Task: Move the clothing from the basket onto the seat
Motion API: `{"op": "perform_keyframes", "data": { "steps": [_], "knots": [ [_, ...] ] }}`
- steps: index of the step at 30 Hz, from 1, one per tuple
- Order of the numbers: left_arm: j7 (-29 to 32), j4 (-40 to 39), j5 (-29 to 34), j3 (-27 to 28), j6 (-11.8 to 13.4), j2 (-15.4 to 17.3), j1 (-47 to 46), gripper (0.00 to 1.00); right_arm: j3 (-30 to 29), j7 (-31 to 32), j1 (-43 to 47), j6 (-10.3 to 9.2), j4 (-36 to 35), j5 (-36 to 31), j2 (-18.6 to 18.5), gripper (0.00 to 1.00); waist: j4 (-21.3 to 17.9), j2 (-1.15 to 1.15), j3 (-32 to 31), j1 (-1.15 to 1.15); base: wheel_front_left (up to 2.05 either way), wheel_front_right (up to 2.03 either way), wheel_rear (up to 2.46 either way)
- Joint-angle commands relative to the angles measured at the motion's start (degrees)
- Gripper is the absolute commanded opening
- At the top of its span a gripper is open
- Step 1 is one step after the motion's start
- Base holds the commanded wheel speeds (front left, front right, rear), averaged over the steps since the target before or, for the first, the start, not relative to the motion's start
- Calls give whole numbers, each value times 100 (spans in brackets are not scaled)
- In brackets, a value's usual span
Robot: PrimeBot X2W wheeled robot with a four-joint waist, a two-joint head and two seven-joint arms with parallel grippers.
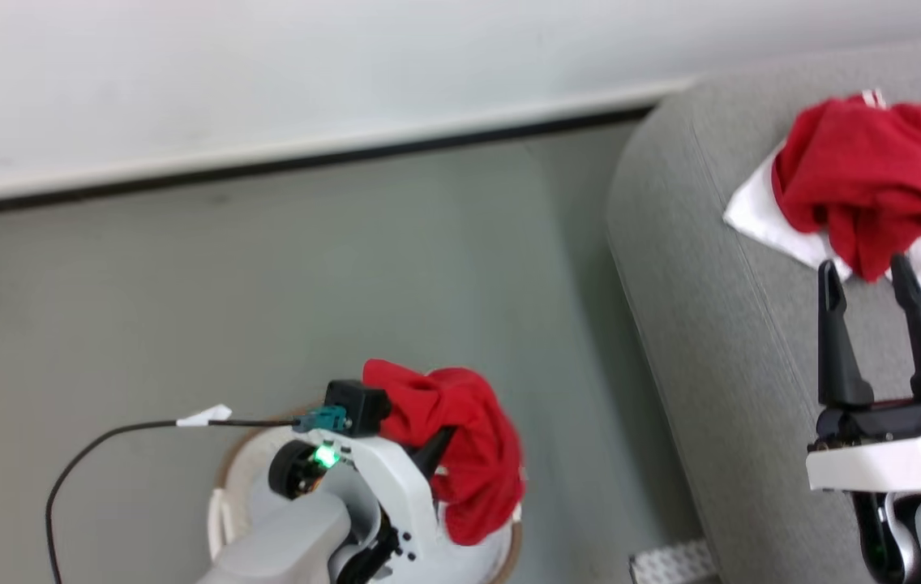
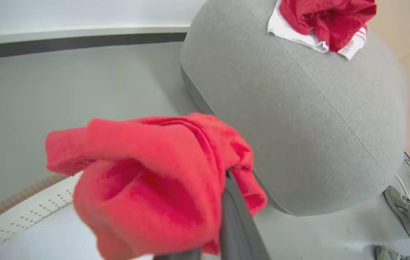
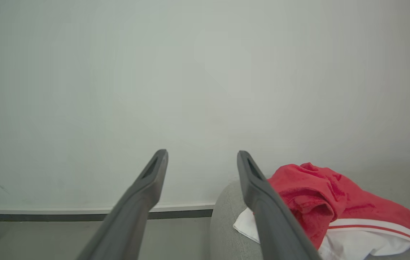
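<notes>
The red garment (image 1: 460, 438) hangs clamped in the closed left gripper (image 1: 438, 448), just above the basket (image 1: 225, 480). The striped garment (image 1: 866, 186) lies on the seat (image 1: 720, 341), with the right gripper (image 1: 864, 269) wide open and empty beside it. This looks like the carrying step; the next move is to bring the garment to the right gripper, which closes on it before the left lets go.

Bright, even light, faint shadows; wrist views bulge at the edges, the near red garment (image 2: 147, 180) blurred.

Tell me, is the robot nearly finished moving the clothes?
Looks close. The red-and-white garment already lies on the sofa. The left tool is shut on the plain red garment, above the basket. That one has yet to reach the sofa. The right tool is open, empty.
</notes>
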Motion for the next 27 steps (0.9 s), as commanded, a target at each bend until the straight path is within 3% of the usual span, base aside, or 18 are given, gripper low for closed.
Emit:
{"op": "perform_keyframes", "data": {
  "steps": [1,13,27],
  "knots": [
    [-9,-98,177,130,11,32,132,0,-4,-18,137,-13,30,29,-32,100,310,0,-479,1,0,0,0],
    [-8,-1234,1675,1579,207,200,417,0,489,-10,643,-13,292,47,-9,100,592,0,-1209,1,0,0,0],
    [-9,-2354,2398,2561,453,389,375,0,1251,-10,826,-13,522,194,88,100,724,0,-1466,1,0,0,0]
  ]
}}
